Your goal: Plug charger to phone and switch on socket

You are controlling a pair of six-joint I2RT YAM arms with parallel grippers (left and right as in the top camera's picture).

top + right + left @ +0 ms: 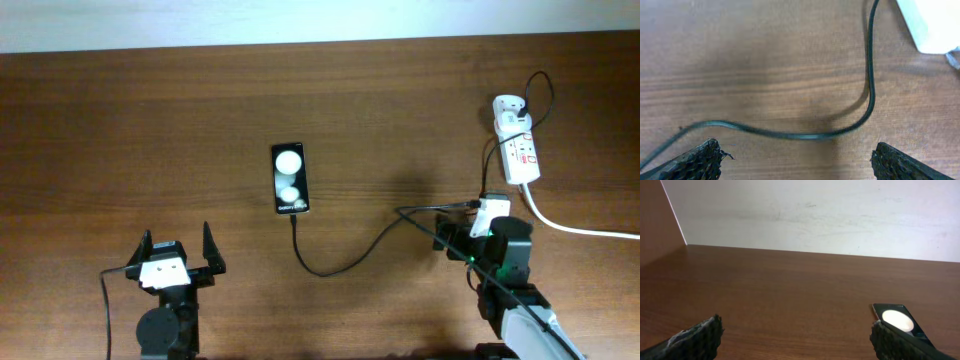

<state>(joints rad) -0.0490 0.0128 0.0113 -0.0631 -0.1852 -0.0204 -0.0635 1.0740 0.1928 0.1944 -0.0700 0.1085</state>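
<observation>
A brown wooden table (150, 120) meets a plain pale wall (815, 215) behind.

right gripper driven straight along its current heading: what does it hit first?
Probably the charger: its black cable crosses the table just ahead of the right gripper, between its open jaws. The gripper tilts down at the wood, so cable, then table; depth is unclear.
</observation>
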